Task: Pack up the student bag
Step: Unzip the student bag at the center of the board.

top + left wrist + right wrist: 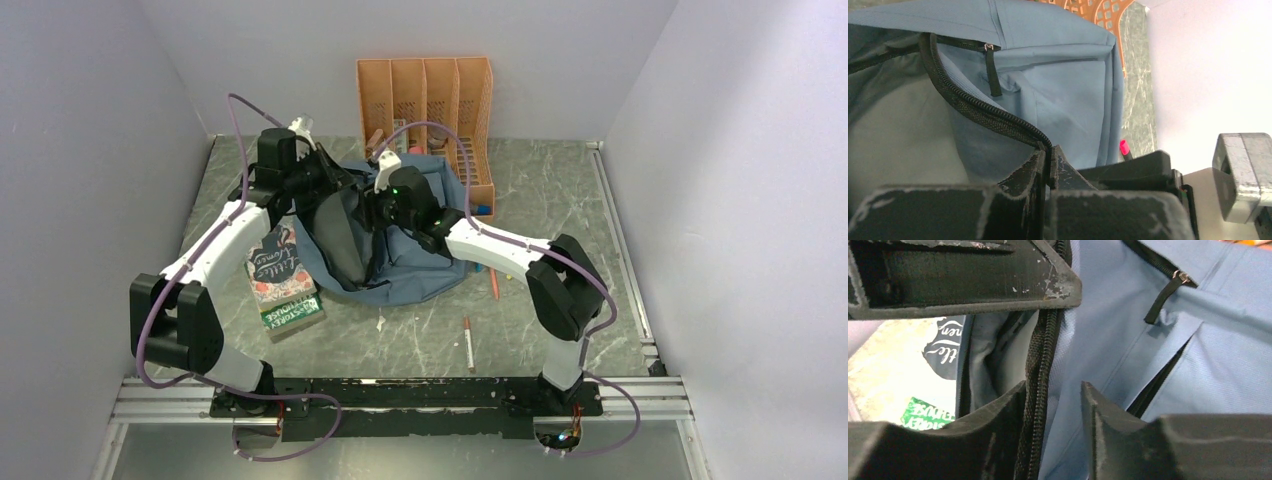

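The student bag [420,262], dusty-blue with black zip trim, lies in the middle of the table with its main opening held up. My left gripper [338,187] is shut on the bag's black zip edge [978,111], as the left wrist view [1050,151] shows, and lifts it. My right gripper [377,214] sits just right of it at the same opening. In the right wrist view [1053,390] its jaws stand apart, with the zip edge [1040,365] and blue fabric between them, the zip lying against the left finger [1013,400]. The bag's inside is mostly hidden.
Two stacked books [283,277] lie left of the bag and show in the right wrist view [930,412]. The orange file organizer [425,100] stands behind the bag. Two pens [468,343] [493,283] lie on the table at front right. A pink-tipped pen [1123,148] lies beside the bag.
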Tool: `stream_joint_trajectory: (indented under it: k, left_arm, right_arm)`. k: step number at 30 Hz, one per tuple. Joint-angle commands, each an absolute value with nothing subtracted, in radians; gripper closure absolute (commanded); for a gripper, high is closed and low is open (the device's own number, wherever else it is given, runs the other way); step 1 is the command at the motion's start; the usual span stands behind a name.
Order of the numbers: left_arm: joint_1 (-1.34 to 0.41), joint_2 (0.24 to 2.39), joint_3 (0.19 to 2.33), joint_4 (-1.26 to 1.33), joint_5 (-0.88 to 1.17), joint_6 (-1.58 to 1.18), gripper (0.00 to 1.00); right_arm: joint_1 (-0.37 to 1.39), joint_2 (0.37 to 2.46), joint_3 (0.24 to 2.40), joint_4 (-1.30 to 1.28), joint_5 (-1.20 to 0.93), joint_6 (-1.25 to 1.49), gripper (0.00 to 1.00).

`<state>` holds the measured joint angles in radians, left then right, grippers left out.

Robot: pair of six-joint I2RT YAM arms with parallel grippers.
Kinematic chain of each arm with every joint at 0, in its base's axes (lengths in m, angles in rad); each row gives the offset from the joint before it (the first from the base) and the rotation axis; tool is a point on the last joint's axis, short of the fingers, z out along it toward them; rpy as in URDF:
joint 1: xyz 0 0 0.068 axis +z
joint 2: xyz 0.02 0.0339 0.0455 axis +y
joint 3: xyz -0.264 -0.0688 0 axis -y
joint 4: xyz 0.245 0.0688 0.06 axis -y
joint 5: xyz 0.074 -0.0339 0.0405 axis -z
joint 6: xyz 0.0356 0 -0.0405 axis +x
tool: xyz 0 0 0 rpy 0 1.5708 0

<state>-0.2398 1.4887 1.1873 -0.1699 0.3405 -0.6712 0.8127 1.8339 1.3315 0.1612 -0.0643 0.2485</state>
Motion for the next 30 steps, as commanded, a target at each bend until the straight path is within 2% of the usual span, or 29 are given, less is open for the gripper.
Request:
stream_joint_trajectory:
  k: [1, 3, 4, 5, 6, 7, 9, 14, 20, 25, 30]
  left_arm:
    - [-0.250, 1.459, 1.228, -0.099, 0.384, -0.642, 0.95]
    - [-0.250, 1.453, 1.228, -0.130, 0.355, -0.623, 0.83]
    - [-0.249, 1.445, 1.223, -0.147, 0.326, -0.614, 0.73]
    - [-0.247, 1.436, 1.218, -0.167, 0.288, -0.603, 0.57]
    - [-0.246, 1.424, 1.211, -0.186, 0.250, -0.593, 0.47]
    - [-0.243, 1.413, 1.203, -0.203, 0.202, -0.586, 0.39]
    - [-0.232, 1.393, 1.182, -0.231, 0.144, -0.579, 0.28]
    - [-0.207, 1.363, 1.120, -0.293, 0.007, -0.565, 0.21]
    - [-0.203, 1.388, 1.106, -0.352, -0.094, -0.526, 0.20]
    - [-0.203, 1.433, 1.135, -0.450, -0.158, -0.506, 0.20]
    - [-0.204, 1.399, 1.085, -0.420, -0.167, -0.505, 0.20]
  right_arm:
    - [0.806, 1.855, 1.379, 0.159, -0.115, 0.256, 0.64]
    - [0.807, 1.844, 1.360, 0.174, -0.090, 0.263, 0.79]
    - [0.807, 1.832, 1.343, 0.182, -0.075, 0.268, 0.84]
    - [0.807, 1.818, 1.324, 0.194, -0.059, 0.273, 0.89]
    - [0.807, 1.800, 1.297, 0.210, -0.045, 0.281, 0.93]
    - [0.807, 1.781, 1.268, 0.226, -0.028, 0.292, 0.98]
    - [0.807, 1.735, 1.198, 0.269, -0.005, 0.321, 1.00]
    - [0.806, 1.605, 0.976, 0.426, 0.111, 0.483, 1.00]
    - [0.807, 1.488, 0.729, 0.596, 0.265, 0.671, 1.00]
    - [0.805, 1.435, 0.660, 0.604, 0.389, 0.722, 1.00]
    - [0.795, 1.439, 0.648, 0.529, 0.435, 0.742, 1.00]
